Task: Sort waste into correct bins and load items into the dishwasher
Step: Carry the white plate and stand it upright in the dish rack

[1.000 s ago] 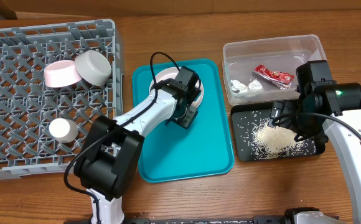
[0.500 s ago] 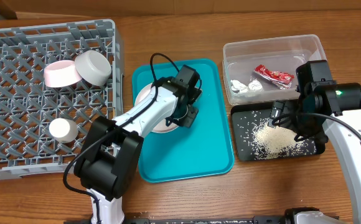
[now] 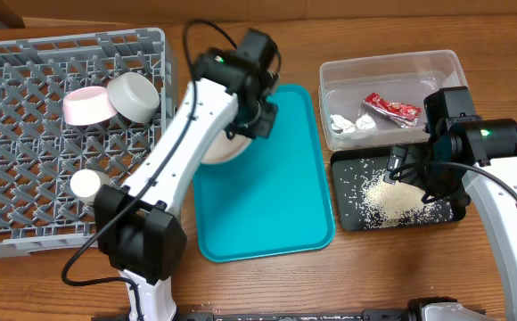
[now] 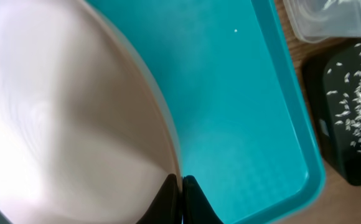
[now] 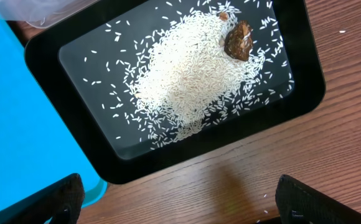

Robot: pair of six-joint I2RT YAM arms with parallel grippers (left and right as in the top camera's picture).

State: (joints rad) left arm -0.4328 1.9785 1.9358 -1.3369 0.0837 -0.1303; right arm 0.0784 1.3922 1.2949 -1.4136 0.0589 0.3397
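Observation:
My left gripper (image 3: 260, 120) is shut on the rim of the round white plate (image 3: 221, 150), held tilted above the left edge of the teal tray (image 3: 267, 205). In the left wrist view the plate (image 4: 62, 112) fills the left side and my gripper (image 4: 182, 190) pinches its edge. My right gripper (image 5: 183, 208) stands open with nothing between its fingers, over the black tray (image 5: 81, 56). That tray holds loose rice (image 5: 187, 74) and a brown scrap (image 5: 238, 40). The clear tub (image 3: 437, 67) holds a red wrapper (image 3: 392, 109) and a white napkin (image 3: 346, 125).
The grey dish rack (image 3: 27, 178) at the left holds a pink bowl (image 3: 86, 105), a grey-green bowl (image 3: 134, 96) and a white cup (image 3: 87, 185). My left arm stretches over the rack's right edge. The teal tray lies between the rack and the bins.
My left gripper shut on the plate's rim and lifted it off the teal tray, almost straight up. The right arm has not moved.

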